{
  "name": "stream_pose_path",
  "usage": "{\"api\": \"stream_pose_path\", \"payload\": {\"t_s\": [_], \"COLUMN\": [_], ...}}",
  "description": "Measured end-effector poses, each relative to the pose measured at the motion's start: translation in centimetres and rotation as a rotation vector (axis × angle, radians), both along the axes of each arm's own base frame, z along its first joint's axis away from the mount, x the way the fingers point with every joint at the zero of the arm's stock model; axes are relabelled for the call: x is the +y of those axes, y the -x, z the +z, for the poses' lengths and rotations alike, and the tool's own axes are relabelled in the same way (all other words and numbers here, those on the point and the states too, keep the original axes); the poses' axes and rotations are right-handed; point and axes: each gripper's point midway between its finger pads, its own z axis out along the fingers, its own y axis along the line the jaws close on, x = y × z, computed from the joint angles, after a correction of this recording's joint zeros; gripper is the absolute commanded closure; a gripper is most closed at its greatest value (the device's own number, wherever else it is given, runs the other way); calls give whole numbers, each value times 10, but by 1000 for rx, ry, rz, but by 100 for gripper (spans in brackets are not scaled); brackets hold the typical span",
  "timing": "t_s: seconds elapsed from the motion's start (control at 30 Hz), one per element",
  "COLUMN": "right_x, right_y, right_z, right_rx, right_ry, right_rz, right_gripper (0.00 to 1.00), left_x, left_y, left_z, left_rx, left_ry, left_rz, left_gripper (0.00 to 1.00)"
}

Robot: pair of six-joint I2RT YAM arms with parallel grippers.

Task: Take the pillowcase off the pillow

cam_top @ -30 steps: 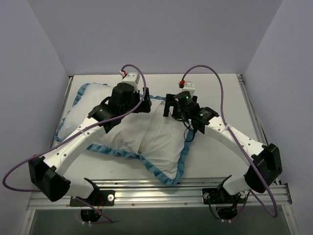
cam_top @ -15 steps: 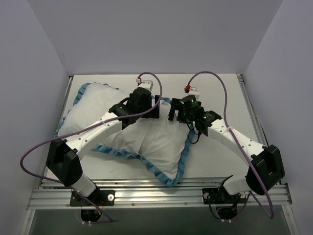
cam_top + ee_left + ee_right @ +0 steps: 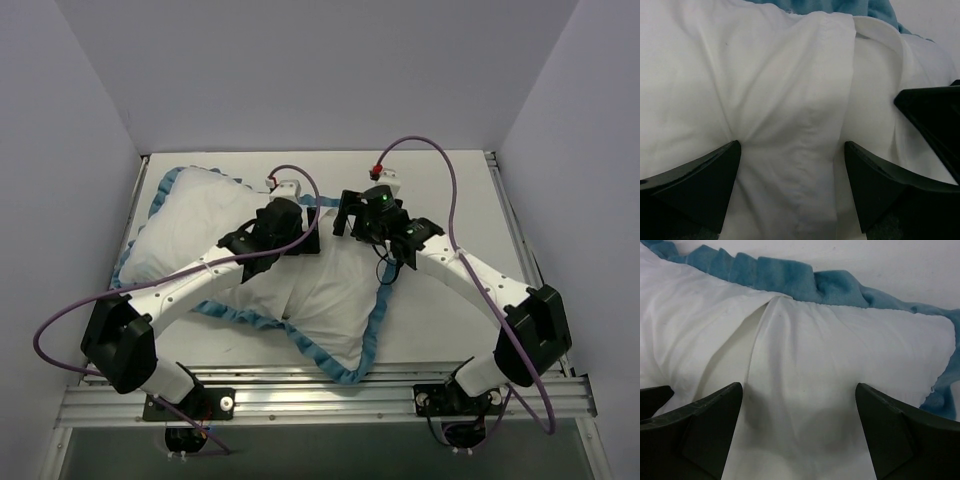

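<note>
The pillowcase [image 3: 200, 225] lies on the table white side up, its blue ruffled edge [image 3: 240, 318] showing all round. It is plump, with the pillow inside and hidden. A hemmed white flap [image 3: 837, 75] overlaps another white layer [image 3: 875, 100]; I cannot tell whether that layer is cover or pillow. My left gripper [image 3: 306, 234] is open, its jaws wide and low over the flap's hem [image 3: 791, 150]. My right gripper [image 3: 348, 220] is open over the same fold [image 3: 799, 390], close beside the left one. The ruffle [image 3: 790, 280] lies just beyond it.
Bare white table [image 3: 440, 320] lies right of the pillowcase. A metal rail [image 3: 330, 385] runs along the near edge. Grey walls enclose the back and both sides. A black finger of the right gripper [image 3: 935, 115] shows in the left wrist view.
The left gripper has moved right and nearer over the middle of the cover. The right gripper dipped toward it and came back. Both stayed open; the fabric has hardly moved.
</note>
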Motion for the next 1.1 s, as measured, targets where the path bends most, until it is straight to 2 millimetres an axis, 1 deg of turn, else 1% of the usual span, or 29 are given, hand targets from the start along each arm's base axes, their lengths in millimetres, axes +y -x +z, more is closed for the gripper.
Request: {"api": "stream_pose_path", "payload": {"t_s": [0.1, 0.17, 0.2, 0.3, 0.4, 0.43, 0.6, 0.67, 0.7, 0.77, 0.8, 0.9, 0.97, 1.0, 1.1], "right_x": [6, 6, 5, 0, -14, -22, -71, -87, -92, -98, -99, -91, -83, -78, -66], "right_y": [0, 3, 4, 6, 10, 12, 24, 30, 32, 36, 38, 41, 41, 42, 42], "right_z": [-23, -38, -43, -51, -57, -59, -69, -73, -74, -77, -80, -89, -93, -94, -92], "right_rx": [42, 63, 70, 73, 65, 68, 94, 106, 110, 118, 125, 140, 134, 132, 113], "right_ry": [20, 30, 31, 36, 48, 52, 64, 63, 60, 46, 28, -32, -75, -100, -160], "right_rz": [6, 6, 4, -21, -66, -84, -194, -231, -244, -252, -246, -207, -167, -141, -70], "right_gripper": [10, 12, 15, 19, 21, 22, 30, 35, 41, 51, 62, 80, 88, 94, 100], "left_x": [1, 2, 2, 2, 4, 5, 10, 11, 11, 12, 12, 12, 12, 12, 12], "left_y": [0, 0, 0, 0, 1, 2, 3, 3, 3, 2, 3, 4, 6, 7, 12], "left_z": [-4, -6, -8, -13, -19, -20, -22, -22, -23, -23, -23, -20, -17, -15, -8], "left_rx": [-4, -5, -4, 1, 8, 11, 9, 11, 12, 14, 15, 16, 15, 12, 2], "left_ry": [10, 16, 18, 33, 63, 73, 129, 147, 154, 168, 175, 189, 199, 201, 206], "left_rz": [16, 25, 27, 45, 75, 83, 125, 139, 145, 155, 158, 156, 147, 137, 93], "left_gripper": [6, 6, 6, 6, 6, 6, 6, 6, 6, 6, 6, 6, 6, 6, 6]}}
